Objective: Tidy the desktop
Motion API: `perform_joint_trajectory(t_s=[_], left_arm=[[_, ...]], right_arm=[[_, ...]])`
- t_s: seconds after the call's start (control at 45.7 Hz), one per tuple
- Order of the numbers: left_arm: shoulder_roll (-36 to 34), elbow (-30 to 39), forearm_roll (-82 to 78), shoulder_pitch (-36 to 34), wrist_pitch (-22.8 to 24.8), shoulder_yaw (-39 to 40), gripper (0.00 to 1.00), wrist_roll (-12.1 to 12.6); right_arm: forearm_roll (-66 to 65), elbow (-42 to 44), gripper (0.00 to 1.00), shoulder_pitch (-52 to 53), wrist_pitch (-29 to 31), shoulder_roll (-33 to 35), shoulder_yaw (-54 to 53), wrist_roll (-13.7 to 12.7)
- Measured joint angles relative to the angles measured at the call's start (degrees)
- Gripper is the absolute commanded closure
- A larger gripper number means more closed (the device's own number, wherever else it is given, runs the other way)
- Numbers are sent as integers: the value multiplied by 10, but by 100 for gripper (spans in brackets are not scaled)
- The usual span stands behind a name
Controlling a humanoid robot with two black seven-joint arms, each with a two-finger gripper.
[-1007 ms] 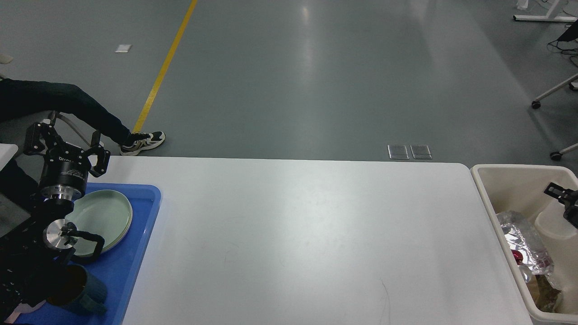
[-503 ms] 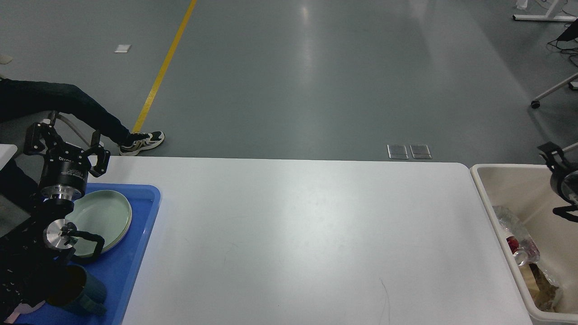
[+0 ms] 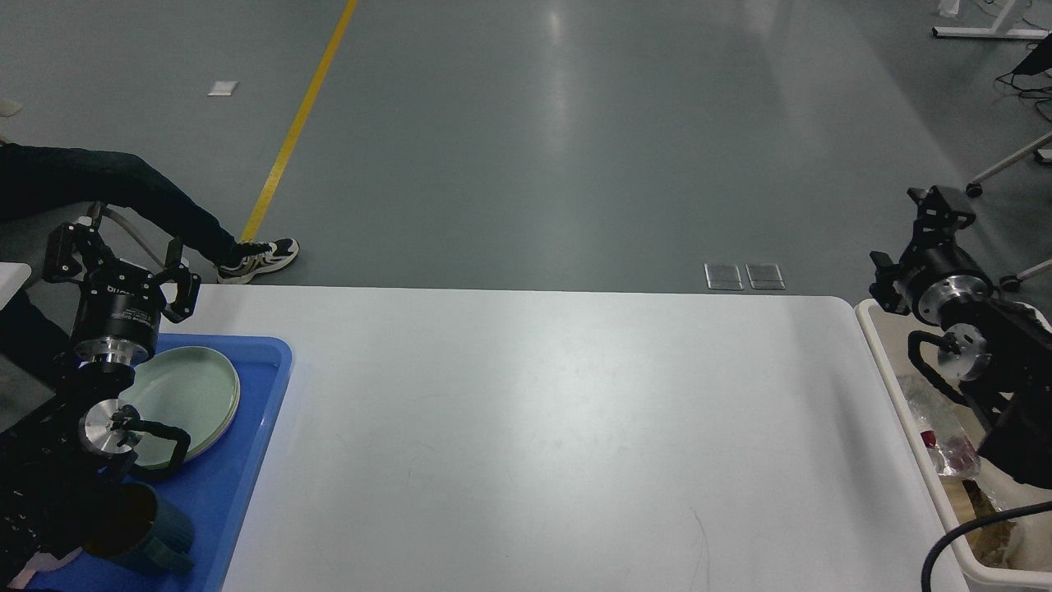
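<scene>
Blue tray [image 3: 246, 460] sits at the near-left corner of the desktop [image 3: 559, 436]. In it: stacked pale-green plates [image 3: 193, 395] at the far end, dark teal mug [image 3: 144, 530] at the near end, partly hidden behind the left arm. Beige bin [image 3: 883, 345] stands just off the desktop's right edge; inside, crumpled clear plastic with something red [image 3: 945, 448] and brownish scraps near the front, mostly blocked by the right arm.

Left gripper [image 3: 119, 259] hangs over the tray's far-left corner, fingers spread apart, nothing between them. Right gripper [image 3: 920, 234] is raised over the bin's far-left corner, seen at an angle; two fingers show with a gap between them, nothing held.

Beyond the table: grey floor, yellow floor line [image 3: 300, 123], a seated person's leg and sneaker [image 3: 259, 256] just past the far-left corner, two floor plates [image 3: 745, 276] past the far edge, chair bases far right.

Desktop is white, rounded corners, long axis running left to right, filling the middle and near part of the scene between tray and bin. Only faint scuff marks show on it.
</scene>
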State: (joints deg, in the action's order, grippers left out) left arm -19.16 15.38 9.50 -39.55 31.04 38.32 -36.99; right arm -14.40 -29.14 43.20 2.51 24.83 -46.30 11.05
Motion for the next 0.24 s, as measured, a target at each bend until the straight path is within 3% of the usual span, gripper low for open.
perform_joint_trajectory(t_s=[0.241], left_arm=[[0,0,0,0,0,0,4,0]], right_arm=[[-9,-59,0,-16,0,-67,-92,4]])
